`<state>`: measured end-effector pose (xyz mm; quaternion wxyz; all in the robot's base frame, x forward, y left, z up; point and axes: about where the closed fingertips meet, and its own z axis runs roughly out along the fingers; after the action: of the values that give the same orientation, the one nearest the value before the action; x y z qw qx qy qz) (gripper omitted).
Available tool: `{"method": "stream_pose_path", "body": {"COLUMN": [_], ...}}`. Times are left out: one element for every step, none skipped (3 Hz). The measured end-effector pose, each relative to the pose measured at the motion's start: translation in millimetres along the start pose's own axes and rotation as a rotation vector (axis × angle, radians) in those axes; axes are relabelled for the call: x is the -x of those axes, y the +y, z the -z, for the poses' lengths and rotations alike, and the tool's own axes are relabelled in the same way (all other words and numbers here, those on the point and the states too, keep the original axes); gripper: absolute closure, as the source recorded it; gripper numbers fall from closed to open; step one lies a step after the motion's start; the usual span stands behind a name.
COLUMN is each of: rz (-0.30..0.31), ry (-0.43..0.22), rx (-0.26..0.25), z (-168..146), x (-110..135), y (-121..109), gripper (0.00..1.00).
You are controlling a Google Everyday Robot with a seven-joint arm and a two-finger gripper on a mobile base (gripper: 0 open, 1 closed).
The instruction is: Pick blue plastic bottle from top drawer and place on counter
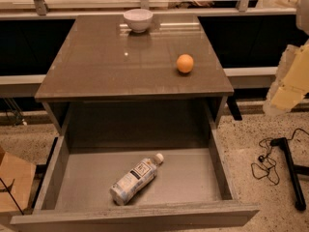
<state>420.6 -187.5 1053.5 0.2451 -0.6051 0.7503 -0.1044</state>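
The blue plastic bottle [135, 178] lies on its side on the flat bottom of the open top drawer [193, 178], left of the middle, with its white cap pointing to the back right. The counter [120, 62] is the glossy brown-grey tabletop above the drawer. My gripper [289, 79] shows only as a pale cream shape at the right edge of the view, well above the counter's height, far from the bottle and holding nothing that I can see.
An orange [185, 63] sits on the counter's right side and a white bowl [138, 19] at its back edge. A pale ledge with glass panes [87, 4] runs behind. Cables and a black stand [289, 168] lie on the floor at the right.
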Motion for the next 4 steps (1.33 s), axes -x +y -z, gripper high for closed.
{"method": "stream_pose_path", "body": {"rz": [0.0,-0.07,-0.138,-0.138], "ry": [0.0,-0.024,-0.072,-0.072], "rx": [0.0,-0.01,-0.027,-0.03], "z": [0.0,-21.4,-40.1,-38.9], "x": [0.0,13.6,25.7,26.8], "y": [0.0,9.6,14.2,14.3], "gripper": [0.0,0.0,0.0,0.0]}}
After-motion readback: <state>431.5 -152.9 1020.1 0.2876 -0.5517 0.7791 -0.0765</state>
